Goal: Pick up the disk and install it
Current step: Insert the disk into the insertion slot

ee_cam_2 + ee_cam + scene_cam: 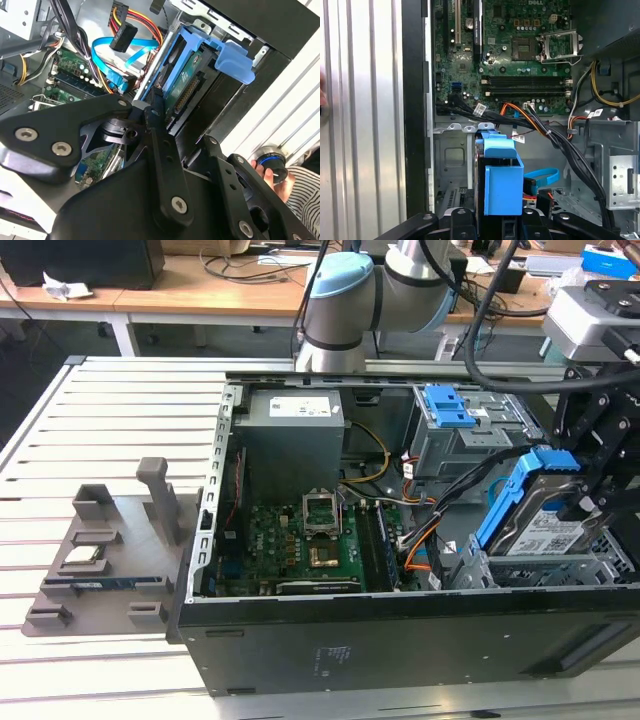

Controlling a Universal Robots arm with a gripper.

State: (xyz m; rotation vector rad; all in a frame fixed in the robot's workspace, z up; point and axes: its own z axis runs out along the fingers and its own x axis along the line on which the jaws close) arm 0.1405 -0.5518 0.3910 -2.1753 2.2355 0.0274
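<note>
At nine o'clock in the exterior view, a grey fixture (pixel 105 560) sits on the slatted table (pixel 110 420). Centre: open computer case (pixel 400 640), green motherboard (pixel 305 545) inside. At three o'clock, the gripper (pixel 590 505) clamps the disk (pixel 545 525) by its blue bracket, tilted over the silver drive cage (pixel 540 570). Second wrist view, five o'clock: a person's hand (pixel 272 177).

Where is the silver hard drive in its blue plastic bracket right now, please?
The silver hard drive in its blue plastic bracket is at the exterior view's right, tilted on edge inside the open black computer case, held in the pincer above the metal drive cage.
</note>
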